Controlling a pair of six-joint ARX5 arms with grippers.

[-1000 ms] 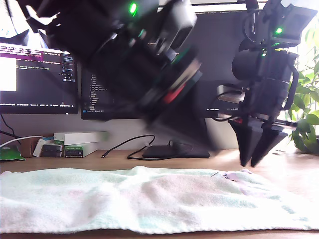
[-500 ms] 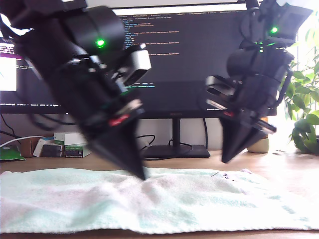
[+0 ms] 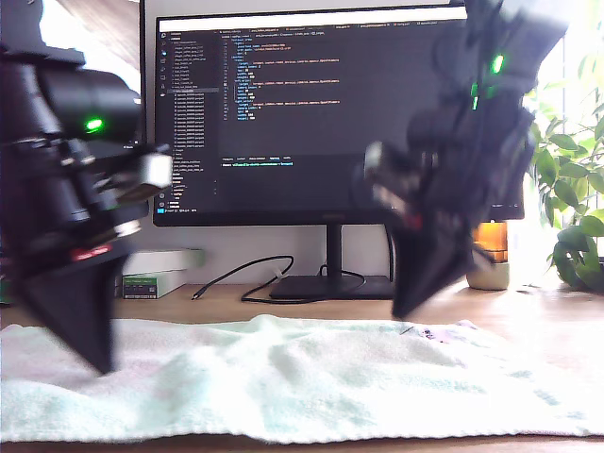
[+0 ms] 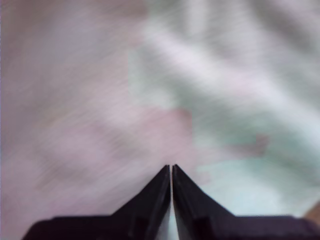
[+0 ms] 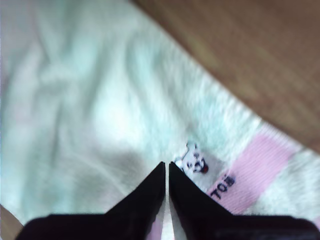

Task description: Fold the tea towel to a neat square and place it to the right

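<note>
The tea towel (image 3: pixel 283 377) lies spread flat along the front of the wooden table (image 3: pixel 557 316), pale mint with faint pink bands. My first gripper (image 3: pixel 99 363) is shut and empty, its tip just above the towel's end at the exterior view's left. Its wrist view shows the closed tips (image 4: pixel 171 167) over blurred pink and mint cloth (image 4: pixel 225 75). My second gripper (image 3: pixel 401 311) is shut and empty, tilted above the towel's far edge right of centre in the exterior view. Its tips (image 5: pixel 166 164) hover by a small printed mark (image 5: pixel 192 161) on the towel (image 5: pixel 100 100).
Behind the towel stand a large monitor (image 3: pixel 330 113) on a black base (image 3: pixel 330 286), a loose black cable (image 3: pixel 236 276) and stacked small boxes (image 3: pixel 156 274). A leafy plant (image 3: pixel 576 217) and a small pot (image 3: pixel 489 264) sit at the exterior view's right.
My first gripper swept from the towel's middle to its end at the exterior view's left. My second gripper drifted left and tilted. The towel lies as before.
</note>
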